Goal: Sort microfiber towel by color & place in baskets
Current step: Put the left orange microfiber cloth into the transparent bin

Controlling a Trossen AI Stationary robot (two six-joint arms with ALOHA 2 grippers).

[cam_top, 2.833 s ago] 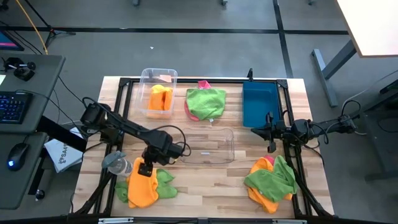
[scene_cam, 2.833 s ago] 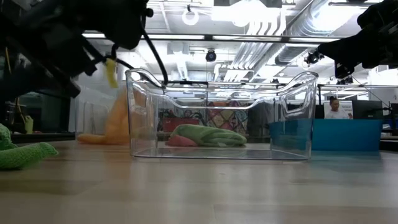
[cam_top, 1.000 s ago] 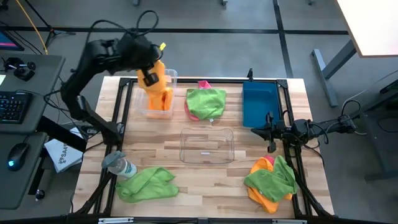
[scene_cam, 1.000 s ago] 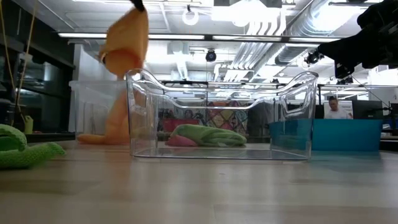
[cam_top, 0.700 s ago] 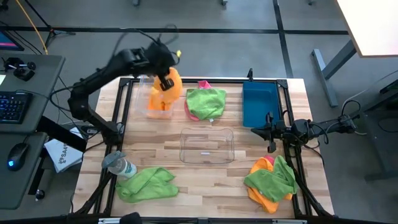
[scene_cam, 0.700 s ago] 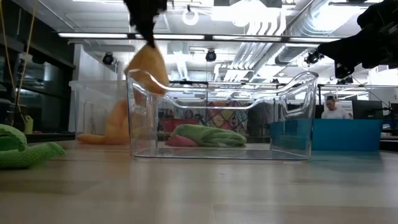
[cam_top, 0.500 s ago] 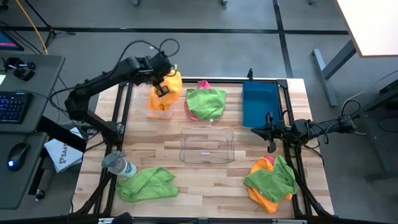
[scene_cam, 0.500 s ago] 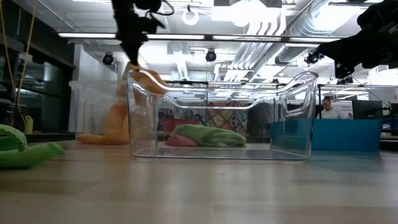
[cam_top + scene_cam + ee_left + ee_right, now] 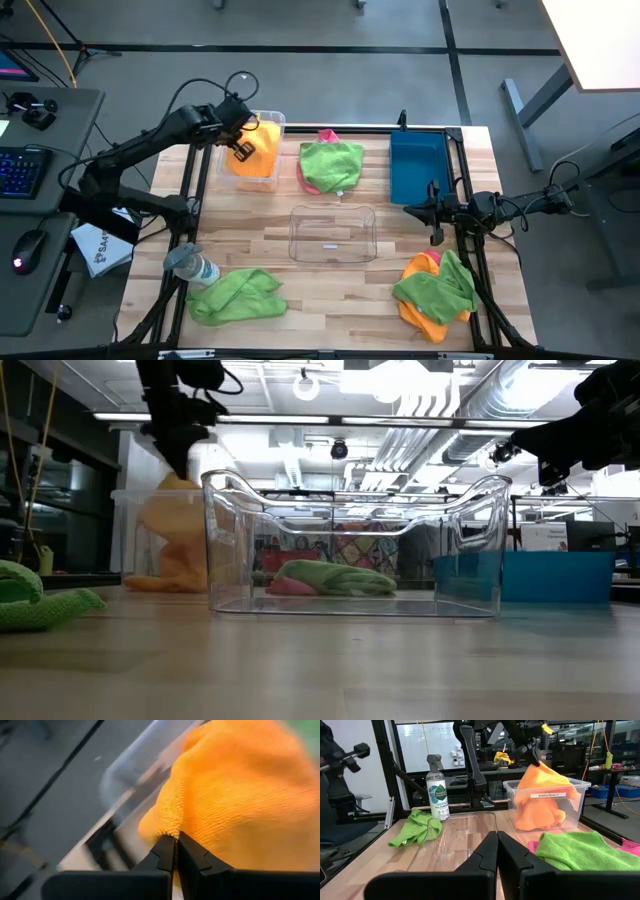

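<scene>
An orange microfiber towel (image 9: 262, 148) hangs into the clear basket (image 9: 268, 183) at the table's far left, with my left gripper (image 9: 242, 150) shut on it just above the basket. More orange cloth lies in that basket under it. A green towel (image 9: 332, 162) lies over a pink one at the far middle. An empty clear basket (image 9: 333, 235) stands mid-table and a blue basket (image 9: 414, 168) at the far right. Another green towel (image 9: 236, 296) lies near left. My right gripper (image 9: 437, 236) hovers shut near the blue basket, holding nothing. My left gripper pinches an edge of the orange towel (image 9: 169, 826) between its two fingertips, coming from above and slanting down. The towel hangs below the fingers (image 9: 538, 756) in a peak, and its lower part rests in the far-left basket on the orange cloth there.
A spray bottle (image 9: 190, 265) lies at the table's left edge. A pile of green, orange and pink towels (image 9: 436, 288) lies near right. A black frame runs along the table's sides. Bare wood shows between the middle basket and the near edge.
My left gripper has carried the orange towel up from the table's near left and across to over the far-left basket. The towel has been lowered from hanging clear above the rim into the basket. The gripper has closed on it.
</scene>
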